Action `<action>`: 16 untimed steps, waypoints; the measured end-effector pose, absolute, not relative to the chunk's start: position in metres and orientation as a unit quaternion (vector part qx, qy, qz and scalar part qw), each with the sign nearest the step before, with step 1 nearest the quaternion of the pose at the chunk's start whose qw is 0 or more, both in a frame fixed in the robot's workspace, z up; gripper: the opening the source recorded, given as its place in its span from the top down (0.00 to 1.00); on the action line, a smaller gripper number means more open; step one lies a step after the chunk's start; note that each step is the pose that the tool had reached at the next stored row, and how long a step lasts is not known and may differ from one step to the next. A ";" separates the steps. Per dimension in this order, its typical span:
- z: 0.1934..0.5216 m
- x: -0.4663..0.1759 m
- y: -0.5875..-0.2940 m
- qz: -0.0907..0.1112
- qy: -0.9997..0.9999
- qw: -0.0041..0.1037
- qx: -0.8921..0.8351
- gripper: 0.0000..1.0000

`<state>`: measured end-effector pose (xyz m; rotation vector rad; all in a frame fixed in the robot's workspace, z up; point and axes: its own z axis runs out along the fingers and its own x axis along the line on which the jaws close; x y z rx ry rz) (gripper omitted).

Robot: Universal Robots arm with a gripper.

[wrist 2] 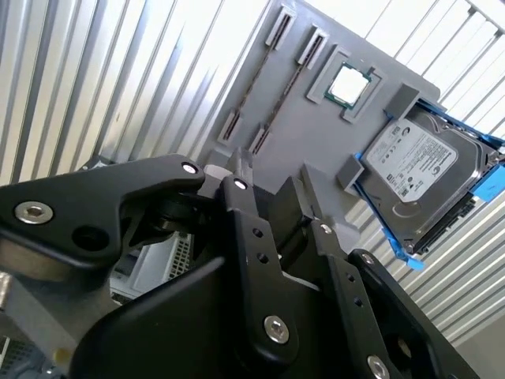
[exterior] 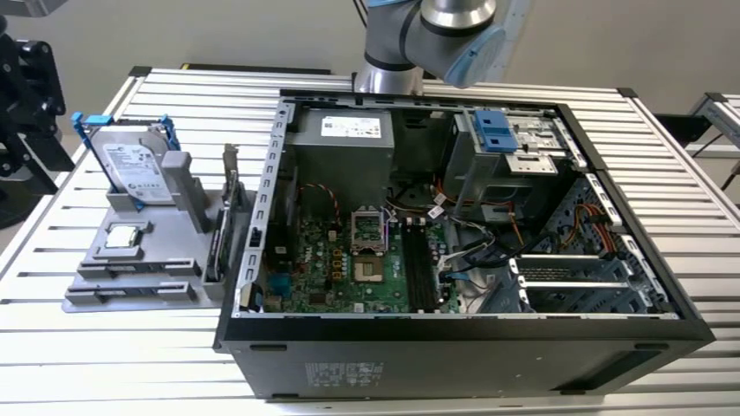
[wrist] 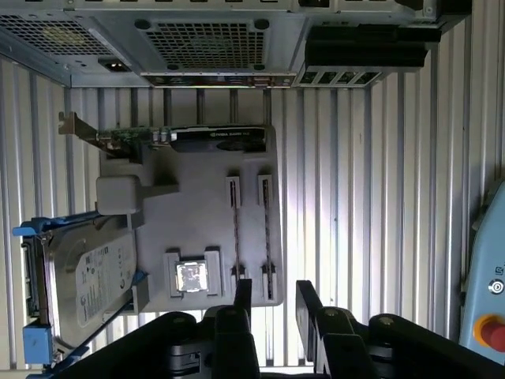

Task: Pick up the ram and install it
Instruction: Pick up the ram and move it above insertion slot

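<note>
Exterior view: arm [exterior: 445, 35] high behind case [exterior: 463, 347]; tray [exterior: 87, 260] on surface [exterior: 116, 364], at exterior view's left of case.

First wrist view: claw [wrist: 274, 288] open, empty, well apart from ram [wrist: 267, 229]. Ram on edge in tray, one of two sticks beside CPU [wrist: 191, 276]. Judged: approach for pick; grasp calls for fingers straddling thin edge squarely. Adds card [wrist: 213, 140] in tray, at edge nearest case.

Second wrist view: same ram [wrist 2: 256, 79] seen slantwise past claw linkage; drive [wrist 2: 414, 170] clearer.
</note>
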<state>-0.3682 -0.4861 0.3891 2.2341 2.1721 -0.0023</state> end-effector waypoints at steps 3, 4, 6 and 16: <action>0.389 -0.368 -0.486 -0.001 0.697 0.013 0.717 0.00; 0.389 -0.368 -0.486 -0.001 0.697 0.013 0.717 0.00; 0.389 -0.368 -0.486 -0.001 0.697 0.013 0.717 0.00; 0.385 -0.368 -0.486 -0.001 0.696 0.013 0.718 0.00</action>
